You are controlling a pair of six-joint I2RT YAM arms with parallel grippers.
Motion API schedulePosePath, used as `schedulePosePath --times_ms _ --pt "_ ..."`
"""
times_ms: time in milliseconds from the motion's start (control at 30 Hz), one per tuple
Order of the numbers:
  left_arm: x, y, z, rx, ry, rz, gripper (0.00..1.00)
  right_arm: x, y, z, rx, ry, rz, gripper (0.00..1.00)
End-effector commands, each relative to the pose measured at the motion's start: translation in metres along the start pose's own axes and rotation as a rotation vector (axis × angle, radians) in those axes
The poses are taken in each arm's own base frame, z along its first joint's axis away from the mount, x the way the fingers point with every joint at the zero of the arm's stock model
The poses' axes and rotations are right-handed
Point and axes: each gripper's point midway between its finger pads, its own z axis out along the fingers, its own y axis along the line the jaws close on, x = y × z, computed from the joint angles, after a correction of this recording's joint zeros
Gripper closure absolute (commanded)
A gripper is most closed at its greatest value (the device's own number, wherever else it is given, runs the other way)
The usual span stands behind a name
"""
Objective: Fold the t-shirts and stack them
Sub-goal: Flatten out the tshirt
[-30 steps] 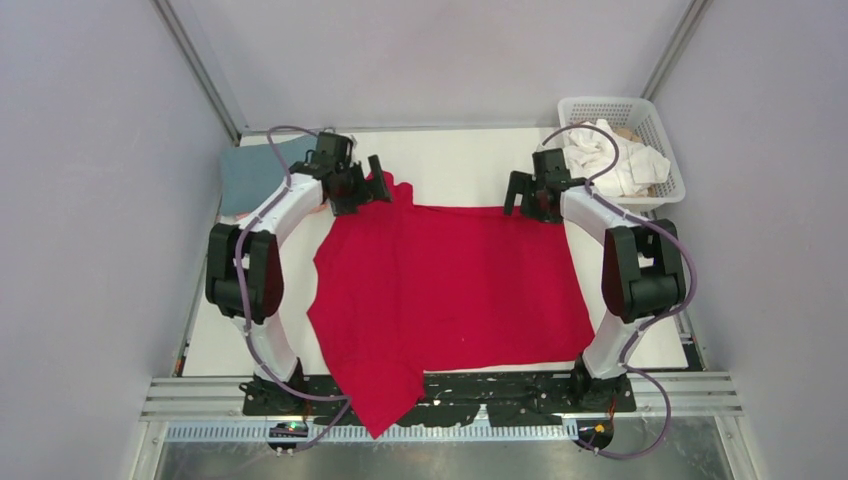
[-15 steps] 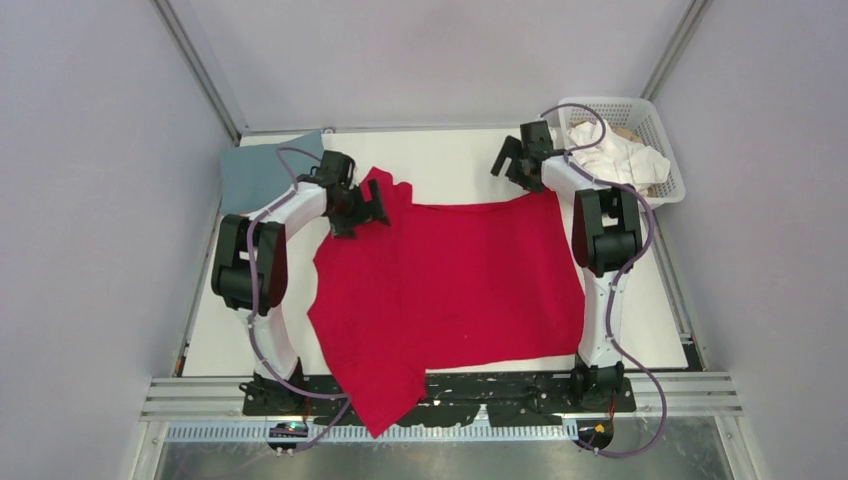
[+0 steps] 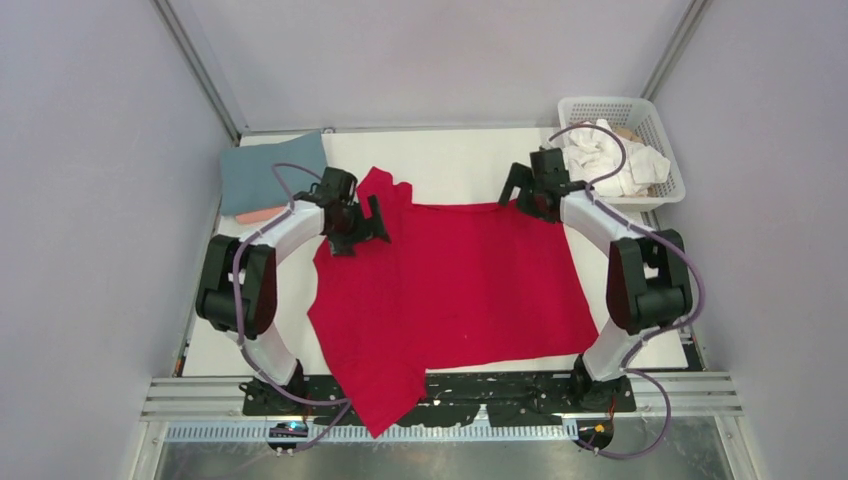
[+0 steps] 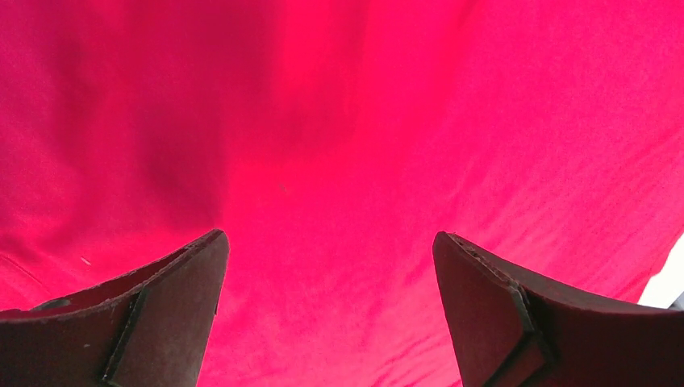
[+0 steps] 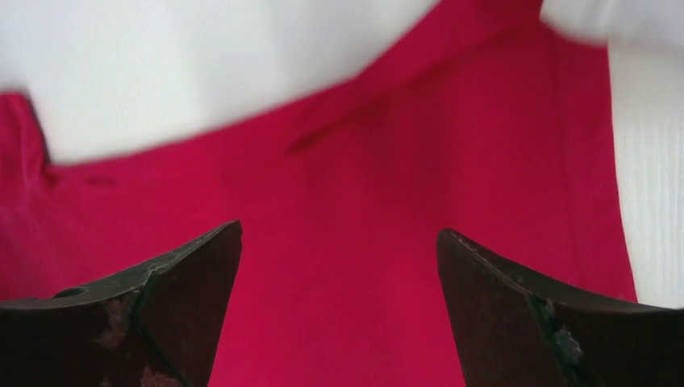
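The red t-shirt [image 3: 460,280] is matt cloth (basket [image 3: 600,106]: white plastic)

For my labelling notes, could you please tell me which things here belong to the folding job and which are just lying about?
Job: red t-shirt, blue-grey t-shirt, pink t-shirt under it, white t-shirts.
Lying about: white basket, table.

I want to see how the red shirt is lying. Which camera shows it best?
The top external view: the whole red shirt shows, spread out flat. The left wrist view shows only close-up red cloth; the right wrist view, just part of the shirt.
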Motion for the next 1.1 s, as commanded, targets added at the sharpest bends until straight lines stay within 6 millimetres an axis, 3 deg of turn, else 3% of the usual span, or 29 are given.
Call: schedulePosePath --times_ms 0,100,167,333,467,533,833,967,1067 --pt "0.029 -0.014 -0.008 0.043 -0.001 -0.001 0.00 0.039 -0.010 -0.035 0.027 0.021 -0.060 0.05" --pt "0.046 -0.006 0.004 0.040 0.050 -0.034 0.00 0.080 -0.029 -0.044 0.047 0.084 -0.066 0.05" --pt "0.049 -0.004 0.010 0.025 0.080 -0.042 0.01 0.096 -0.038 -0.044 0.060 0.114 -0.066 0.05" --pt "0.032 -0.005 0.027 0.007 0.120 -0.063 0.00 0.108 -0.045 -0.029 0.080 0.178 -0.070 0.05" --pt "0.015 0.000 0.040 0.002 0.171 -0.097 0.00 0.101 -0.043 -0.009 0.086 0.205 -0.055 0.05" --pt "0.004 0.002 0.043 0.004 0.188 -0.103 0.00 0.085 -0.037 0.002 0.081 0.190 -0.050 0.05" --pt "-0.068 -0.010 0.052 0.004 0.159 -0.061 0.00 0.043 -0.023 0.035 0.073 0.158 -0.032 0.05" --pt "-0.075 -0.029 0.032 0.067 0.124 -0.021 0.00 0.021 -0.006 0.021 0.023 0.108 -0.070 0.05" --pt "-0.061 -0.040 0.005 0.089 0.093 0.033 0.00 0.011 0.002 -0.003 0.001 0.068 -0.112 0.05"
